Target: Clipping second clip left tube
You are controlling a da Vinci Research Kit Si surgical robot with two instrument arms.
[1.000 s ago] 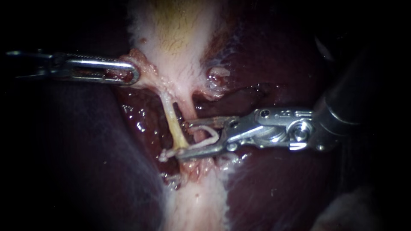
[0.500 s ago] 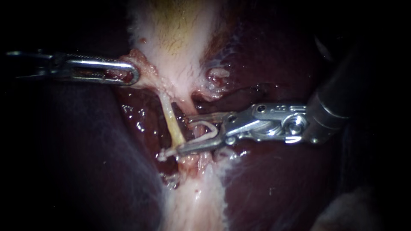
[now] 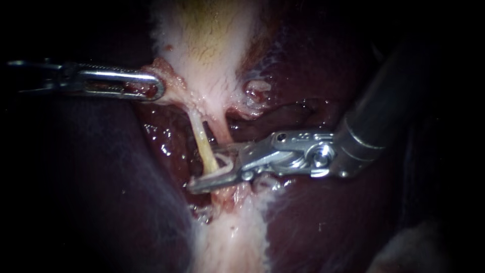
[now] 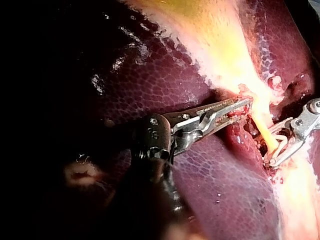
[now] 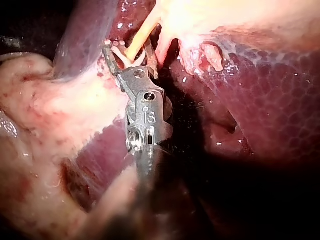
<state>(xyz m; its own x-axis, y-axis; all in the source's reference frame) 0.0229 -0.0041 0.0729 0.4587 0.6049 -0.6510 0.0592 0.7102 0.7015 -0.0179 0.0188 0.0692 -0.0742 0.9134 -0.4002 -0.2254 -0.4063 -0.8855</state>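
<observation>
Jaws of our right instrument (image 3: 207, 168) stand a little apart and hold a white clip (image 3: 226, 164) between them. They straddle the left tube (image 3: 202, 144) near its lower end. That tube is pale yellow and runs taut from the neck of the gallbladder (image 3: 212, 60) down across the dark liver (image 3: 313, 222). Our left instrument (image 3: 157, 88) is clamped on a fold of the gallbladder at its neck, up and to the left of the tube. We see the two instruments well apart.

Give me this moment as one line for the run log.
left instrument: shut on tissue | right instrument: partly open, holding clip | clip: around tube
</observation>
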